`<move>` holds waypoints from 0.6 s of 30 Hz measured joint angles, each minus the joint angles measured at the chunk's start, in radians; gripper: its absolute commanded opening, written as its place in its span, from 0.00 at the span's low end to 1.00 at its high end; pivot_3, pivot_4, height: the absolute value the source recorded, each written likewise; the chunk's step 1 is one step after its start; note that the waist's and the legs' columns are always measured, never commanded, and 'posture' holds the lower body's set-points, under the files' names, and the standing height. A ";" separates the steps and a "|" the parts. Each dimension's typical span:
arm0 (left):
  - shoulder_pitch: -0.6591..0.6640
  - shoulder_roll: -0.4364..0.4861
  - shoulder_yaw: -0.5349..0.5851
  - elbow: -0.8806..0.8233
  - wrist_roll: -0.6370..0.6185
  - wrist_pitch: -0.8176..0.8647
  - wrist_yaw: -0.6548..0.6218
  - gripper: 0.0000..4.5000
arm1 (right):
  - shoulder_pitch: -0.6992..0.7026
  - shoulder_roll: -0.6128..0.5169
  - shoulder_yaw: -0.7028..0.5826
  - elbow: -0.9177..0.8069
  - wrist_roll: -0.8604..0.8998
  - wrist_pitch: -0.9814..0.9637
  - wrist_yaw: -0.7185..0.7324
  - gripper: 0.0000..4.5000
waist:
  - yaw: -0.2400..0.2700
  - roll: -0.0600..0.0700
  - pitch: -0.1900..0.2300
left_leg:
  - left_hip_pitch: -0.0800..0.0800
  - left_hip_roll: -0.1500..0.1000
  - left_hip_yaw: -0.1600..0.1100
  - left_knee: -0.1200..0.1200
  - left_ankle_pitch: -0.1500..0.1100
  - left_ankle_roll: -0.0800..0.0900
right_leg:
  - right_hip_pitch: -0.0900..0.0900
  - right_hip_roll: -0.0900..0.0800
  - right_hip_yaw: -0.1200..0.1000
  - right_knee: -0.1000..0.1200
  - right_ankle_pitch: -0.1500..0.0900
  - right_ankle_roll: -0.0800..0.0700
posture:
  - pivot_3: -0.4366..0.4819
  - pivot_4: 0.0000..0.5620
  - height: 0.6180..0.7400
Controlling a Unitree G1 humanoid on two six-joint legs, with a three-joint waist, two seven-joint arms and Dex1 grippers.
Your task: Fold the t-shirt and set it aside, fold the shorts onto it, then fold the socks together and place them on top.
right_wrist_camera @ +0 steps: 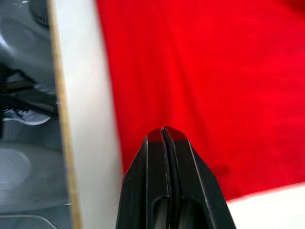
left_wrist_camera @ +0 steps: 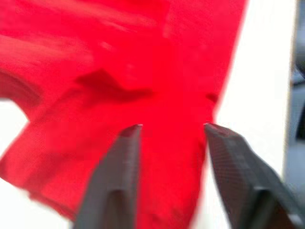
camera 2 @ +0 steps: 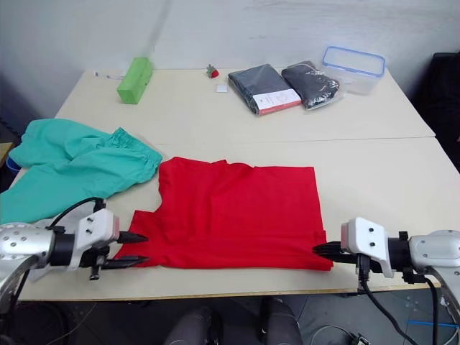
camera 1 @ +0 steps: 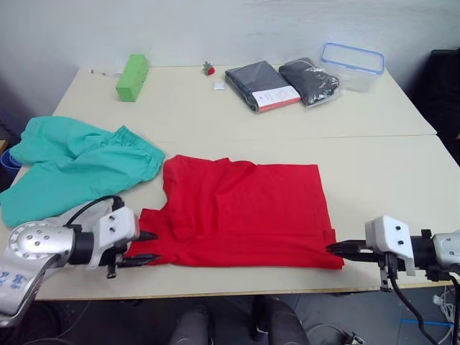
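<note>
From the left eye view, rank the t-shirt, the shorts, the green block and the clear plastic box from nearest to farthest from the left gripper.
1. The t-shirt: right at the open fingers of the left gripper, near table edge.
2. The shorts: just beyond, on the robot's left.
3. The green block: far edge, left side.
4. The clear plastic box: far right corner.

The shorts (camera 1: 72,169) ran off the left edge, lying beside a pale sock (camera 1: 79,214).
</note>
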 measured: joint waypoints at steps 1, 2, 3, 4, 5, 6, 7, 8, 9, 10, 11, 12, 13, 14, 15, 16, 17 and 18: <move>0.022 0.007 0.004 -0.006 0.018 -0.024 -0.008 0.76 | 0.006 0.003 0.011 -0.004 -0.015 -0.017 -0.001 0.29 | 0.000 0.000 0.000 | 0.000 0.000 0.000 0.000 0.000 0.000 | 0.000 0.000 0.000 0.000 0.000 0.000 | 0.48 0.27 1.00; 0.038 0.009 0.004 -0.006 0.038 -0.050 -0.009 0.83 | 0.014 0.009 0.021 -0.007 -0.031 -0.036 -0.001 0.36 | 0.001 0.000 0.000 | 0.000 0.000 0.000 0.000 -0.001 0.000 | 0.000 0.000 0.000 0.000 0.000 0.000 | 0.48 0.27 1.00; 0.052 0.009 0.002 -0.003 0.070 -0.083 -0.007 0.90 | 0.020 0.016 0.037 -0.007 -0.052 -0.056 -0.001 0.44 | 0.002 0.000 0.000 | 0.000 0.000 0.000 0.000 -0.001 0.000 | 0.000 0.000 0.000 0.000 0.000 0.000 | 0.48 0.27 1.00; 0.057 0.009 -0.001 0.001 0.096 -0.111 -0.004 0.98 | 0.024 0.019 0.052 -0.007 -0.068 -0.072 -0.002 0.52 | 0.002 0.000 0.000 | 0.000 0.000 0.000 0.000 -0.001 0.000 | 0.000 0.000 -0.001 0.000 0.000 0.000 | 0.48 0.27 1.00; 0.056 0.009 -0.005 0.006 0.121 -0.136 0.003 1.00 | 0.024 0.023 0.063 -0.006 -0.084 -0.090 -0.003 0.60 | 0.002 0.000 0.000 | 0.000 0.000 0.000 0.000 -0.001 0.001 | 0.000 0.000 -0.001 0.000 0.000 -0.001 | 0.48 0.27 1.00; 0.052 0.008 -0.009 0.008 0.138 -0.152 0.013 1.00 | 0.024 0.023 0.068 -0.005 -0.100 -0.107 -0.005 0.66 | 0.002 0.001 0.000 | 0.000 0.000 0.000 0.000 -0.001 0.001 | 0.000 0.000 -0.001 0.000 0.000 -0.001 | 0.48 0.27 1.00; 0.039 0.002 -0.017 0.009 0.157 -0.165 0.028 1.00 | 0.021 0.023 0.080 -0.002 -0.124 -0.128 -0.012 0.75 | 0.001 0.000 0.000 | 0.000 0.000 0.000 0.000 -0.001 0.001 | 0.000 0.000 -0.001 0.000 0.000 0.000 | 0.48 0.27 1.00; 0.026 -0.007 -0.022 0.009 0.169 -0.175 0.041 1.00 | 0.015 0.026 0.094 0.004 -0.149 -0.149 -0.021 0.82 | 0.001 0.000 0.000 | 0.000 0.000 0.000 0.000 -0.001 0.001 | 0.000 0.000 -0.001 0.000 0.000 0.000 | 0.48 0.27 1.00; 0.020 -0.012 -0.027 0.010 0.178 -0.183 0.050 1.00 | 0.009 0.031 0.103 0.010 -0.170 -0.163 -0.030 0.82 | 0.001 0.000 0.000 | 0.000 0.000 0.000 0.000 -0.001 0.001 | 0.000 0.000 -0.001 0.000 0.000 0.000 | 0.48 0.27 1.00; 0.018 -0.016 -0.030 0.011 0.188 -0.193 0.058 1.00 | 0.004 0.034 0.113 0.022 -0.190 -0.174 -0.040 0.82 | 0.000 0.000 0.000 | 0.000 0.000 0.000 0.000 -0.001 0.001 | 0.000 0.000 -0.001 0.000 0.000 0.000 | 0.48 0.27 1.00; 0.015 -0.024 -0.034 0.017 0.203 -0.207 0.068 1.00 | 0.001 0.034 0.125 0.036 -0.212 -0.189 -0.048 0.82 | 0.000 0.000 0.000 | 0.000 0.000 0.000 0.000 -0.001 0.001 | 0.000 0.001 -0.001 0.000 0.000 0.000 | 0.48 0.27 1.00; 0.008 -0.038 -0.040 0.032 0.216 -0.224 0.082 1.00 | 0.000 0.034 0.137 0.044 -0.230 -0.198 -0.055 0.82 | 0.000 0.001 0.000 | 0.000 0.000 0.000 0.000 -0.001 0.001 | 0.000 0.001 -0.001 0.000 0.000 0.000 | 0.48 0.27 1.00; 0.003 -0.046 -0.047 0.049 0.228 -0.235 0.092 1.00 | -0.001 0.035 0.145 0.051 -0.241 -0.209 -0.059 0.82 | 0.000 0.001 0.000 | -0.001 0.000 0.000 0.000 -0.001 0.001 | -0.001 0.001 -0.001 0.000 0.000 0.000 | 0.48 0.27 1.00; 0.002 -0.048 -0.054 0.057 0.239 -0.242 0.097 1.00 | -0.003 0.035 0.151 0.060 -0.250 -0.213 -0.064 0.82 | 0.000 0.000 0.001 | 0.000 0.000 0.000 0.000 -0.001 0.001 | 0.000 0.001 -0.001 0.000 0.000 0.000 | 0.48 0.27 1.00; 0.002 -0.048 -0.060 0.062 0.243 -0.250 0.098 1.00 | -0.006 0.035 0.154 0.070 -0.256 -0.219 -0.067 0.82 | -0.001 0.000 0.001 | 0.000 0.000 0.001 0.000 -0.001 0.001 | 0.000 0.001 -0.001 0.000 0.000 0.000 | 0.48 0.27 1.00; 0.002 -0.048 -0.066 0.070 0.244 -0.256 0.097 1.00 | -0.009 0.035 0.159 0.079 -0.267 -0.229 -0.071 0.78 | -0.001 0.000 0.001 | 0.000 0.000 0.001 0.000 -0.001 0.001 | 0.000 0.001 -0.001 0.000 0.000 0.000 | 0.48 0.27 1.00; 0.001 -0.048 -0.067 0.077 0.245 -0.263 0.096 1.00 | -0.011 0.035 0.167 0.085 -0.272 -0.233 -0.073 0.73 | -0.001 0.000 0.001 | 0.000 0.001 0.001 0.000 -0.001 0.001 | 0.000 0.001 -0.001 0.001 0.000 0.000 | 0.48 0.27 1.00; 0.001 -0.048 -0.068 0.081 0.246 -0.270 0.094 1.00 | -0.013 0.035 0.170 0.089 -0.273 -0.239 -0.073 0.67 | -0.001 0.000 0.000 | 0.000 0.001 0.001 0.000 -0.001 0.001 | 0.000 0.001 -0.001 0.001 0.000 0.000 | 0.48 0.27 1.00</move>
